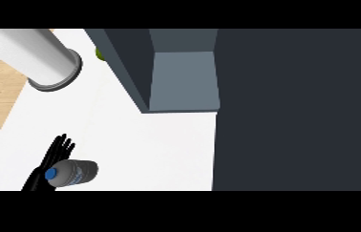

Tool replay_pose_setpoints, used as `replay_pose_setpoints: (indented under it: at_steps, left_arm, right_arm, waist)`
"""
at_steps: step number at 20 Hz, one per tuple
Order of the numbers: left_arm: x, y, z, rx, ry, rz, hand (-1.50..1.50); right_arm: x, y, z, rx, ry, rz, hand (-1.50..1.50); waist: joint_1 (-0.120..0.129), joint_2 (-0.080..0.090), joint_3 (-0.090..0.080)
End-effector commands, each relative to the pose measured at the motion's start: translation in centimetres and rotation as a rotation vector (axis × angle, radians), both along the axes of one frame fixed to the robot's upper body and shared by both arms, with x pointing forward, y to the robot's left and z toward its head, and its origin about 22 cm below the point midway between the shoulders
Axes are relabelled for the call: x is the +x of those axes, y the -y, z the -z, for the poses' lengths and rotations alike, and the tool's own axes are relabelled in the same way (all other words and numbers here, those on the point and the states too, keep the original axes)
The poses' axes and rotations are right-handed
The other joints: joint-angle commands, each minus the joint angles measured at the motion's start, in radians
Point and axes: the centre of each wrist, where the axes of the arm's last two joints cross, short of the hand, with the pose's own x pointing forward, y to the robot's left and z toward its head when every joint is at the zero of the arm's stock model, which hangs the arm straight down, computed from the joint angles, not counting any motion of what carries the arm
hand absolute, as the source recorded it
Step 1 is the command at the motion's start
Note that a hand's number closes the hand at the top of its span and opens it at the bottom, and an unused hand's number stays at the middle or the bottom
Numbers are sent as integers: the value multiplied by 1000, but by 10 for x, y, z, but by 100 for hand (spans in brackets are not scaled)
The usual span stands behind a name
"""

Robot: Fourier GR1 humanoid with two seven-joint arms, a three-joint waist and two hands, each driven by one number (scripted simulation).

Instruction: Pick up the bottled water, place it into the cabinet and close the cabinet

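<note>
Standing just beside left hand (53,154) (seemingly untouched): bottled water (72,173).

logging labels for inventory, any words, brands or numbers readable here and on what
None can be read.
The clear plastic water bottle with a blue cap, beside the black left hand, has a pale band with bluish marks, too blurred to read.
The grey cylindrical canister, the dark grey cabinet and the white counter show no text.

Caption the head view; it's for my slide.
Left hand beside the bottle, cabinet open ahead.
</note>
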Motion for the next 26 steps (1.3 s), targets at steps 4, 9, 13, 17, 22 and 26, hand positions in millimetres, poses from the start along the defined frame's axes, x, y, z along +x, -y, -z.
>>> replay_pose_setpoints:
  at_steps: [4,9,13,17,22,26]
  left_arm:
    - [10,10,24,-125,43,59,-150]
    - [12,40,40,-180,53,24,150]
    - [20,46,43,-229,39,4,150]
    - [24,22,33,-274,74,-11,150]
    - [31,101,52,-275,84,-135,150]
    - [38,115,51,-243,131,-159,150]
  right_arm:
    - [-7,-3,-13,14,42,7,-150]
    - [-9,-1,-30,19,49,0,-150]
    - [-9,1,-24,-2,26,-19,-150]
    - [-12,4,-19,16,39,-9,-150]
    - [-5,0,-10,-12,49,6,-150]
    - [-10,-3,-14,26,29,6,-150]
  waist:
    - [-7,0,-1]
    - [3,2,0]
    - [2,4,-1]
    - [-3,0,0]
    - [7,2,0]
    - [2,-1,1]
